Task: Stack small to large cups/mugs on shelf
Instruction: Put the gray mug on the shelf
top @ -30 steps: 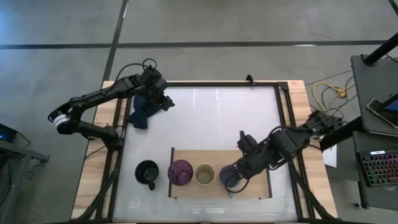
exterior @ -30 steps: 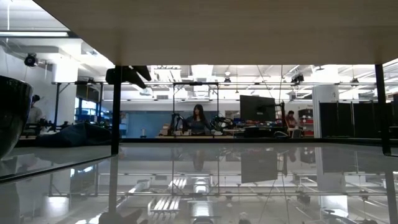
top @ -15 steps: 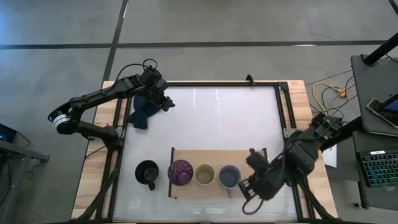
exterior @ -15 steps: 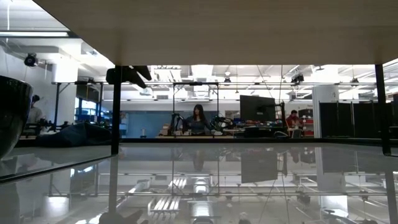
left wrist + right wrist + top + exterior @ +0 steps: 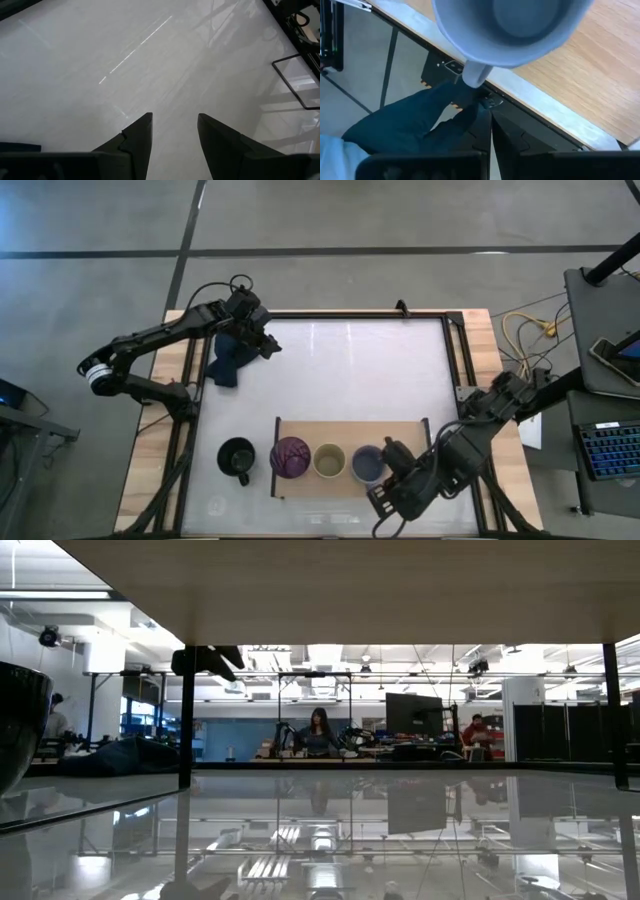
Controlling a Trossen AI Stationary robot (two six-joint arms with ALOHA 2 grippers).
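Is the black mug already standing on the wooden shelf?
No, in the high view the black mug stands on the white table, outside the left end of the shelf.

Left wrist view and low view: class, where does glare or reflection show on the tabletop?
Left wrist view: a bright streak of glare crosses the white tabletop beyond the open left end effector. Low view: the glossy tabletop mirrors the room behind it.

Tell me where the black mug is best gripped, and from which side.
Probably by the rim. The black mug stands upright with its mouth open upward, on the table left of the shelf, so one pincer finger can go inside from straight above.
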